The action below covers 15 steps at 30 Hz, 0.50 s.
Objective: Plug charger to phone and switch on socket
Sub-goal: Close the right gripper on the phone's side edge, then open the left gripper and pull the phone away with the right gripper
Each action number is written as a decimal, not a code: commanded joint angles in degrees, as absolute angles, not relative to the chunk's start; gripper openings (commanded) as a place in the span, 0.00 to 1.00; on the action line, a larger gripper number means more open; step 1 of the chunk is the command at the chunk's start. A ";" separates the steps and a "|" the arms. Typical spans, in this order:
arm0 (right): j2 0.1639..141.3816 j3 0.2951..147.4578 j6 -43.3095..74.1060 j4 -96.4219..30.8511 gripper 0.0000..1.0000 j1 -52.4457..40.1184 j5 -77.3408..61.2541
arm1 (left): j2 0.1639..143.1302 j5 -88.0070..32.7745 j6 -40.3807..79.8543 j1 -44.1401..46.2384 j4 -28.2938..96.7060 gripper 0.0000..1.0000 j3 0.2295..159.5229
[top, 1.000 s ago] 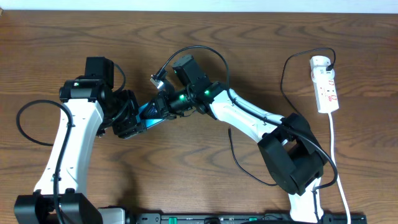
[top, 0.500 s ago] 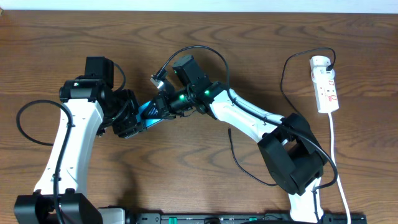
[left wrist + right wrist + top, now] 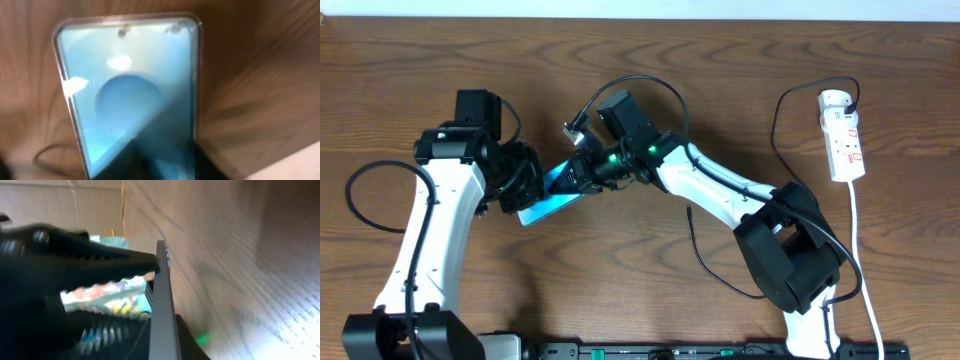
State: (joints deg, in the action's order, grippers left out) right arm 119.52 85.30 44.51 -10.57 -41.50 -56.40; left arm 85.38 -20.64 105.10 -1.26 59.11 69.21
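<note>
One phone (image 3: 545, 198) is in play, and half a second ago most of it was hidden under the left hand (image 3: 523, 182). Now this hand sits a little back and more of the bright blue screen shows, slanting down toward the counter (image 3: 570, 295). Even so, the left hand is closing. That helps if the plug is not yet seated.

In the left wrist view the phone (image 3: 130, 90) fills the picture, blurred, with a dark shape over its near end. Whether the left hand is clamped on it I cannot tell.

The right hand (image 3: 582, 172) is at the other end of the phone. In its own view its fingers (image 3: 95, 250) are closed, the upper tip touching the phone's thin edge (image 3: 161, 305). I see no plug between them.

By count: two arms, one phone, one white power strip (image 3: 844, 140) far right, well apart from the phone, and one thin black charger cable (image 3: 775, 130) leaving it. Its free end is hidden, so the plugging is unconfirmed. The switch is not yet touched.
</note>
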 commanded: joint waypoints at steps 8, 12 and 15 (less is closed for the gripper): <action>119.17 86.24 44.07 -9.65 0.01 -41.67 -57.52 | 85.73 -21.82 105.01 -0.93 60.12 0.08 69.43; 119.17 86.24 44.01 -9.69 0.01 -41.54 -57.14 | 85.71 -21.89 99.98 -0.93 56.86 0.49 69.45; 119.17 86.24 43.40 -10.13 0.01 -40.71 -56.77 | 85.71 -23.31 94.21 -0.95 52.82 0.84 69.45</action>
